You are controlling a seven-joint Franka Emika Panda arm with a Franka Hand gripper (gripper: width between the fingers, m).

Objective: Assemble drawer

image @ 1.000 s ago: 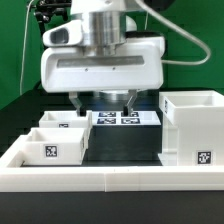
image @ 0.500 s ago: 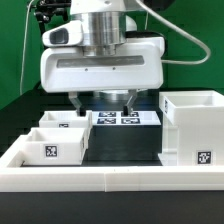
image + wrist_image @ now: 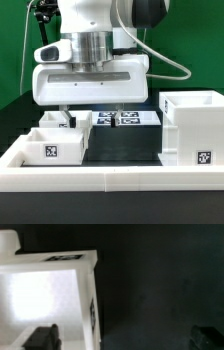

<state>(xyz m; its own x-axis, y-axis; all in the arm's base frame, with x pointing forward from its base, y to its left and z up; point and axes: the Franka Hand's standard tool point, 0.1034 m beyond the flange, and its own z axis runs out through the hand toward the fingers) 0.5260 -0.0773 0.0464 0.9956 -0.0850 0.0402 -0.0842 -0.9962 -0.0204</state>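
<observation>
Gripper (image 3: 91, 116) hovers over the rear tray (image 3: 48, 118), fingers spread wide, nothing between them; housing (image 3: 192, 125) stands well apart.

The drawer's tall white housing (image 3: 190, 125) is stood upright, open-topped, at the exterior view's right, with a black-and-white square tag borne low on its front. At the left, two small open-top trays are set apart from it: the front tray (image 3: 52, 146), tagged on its face, and the rear tray (image 3: 62, 120) just behind.
</observation>
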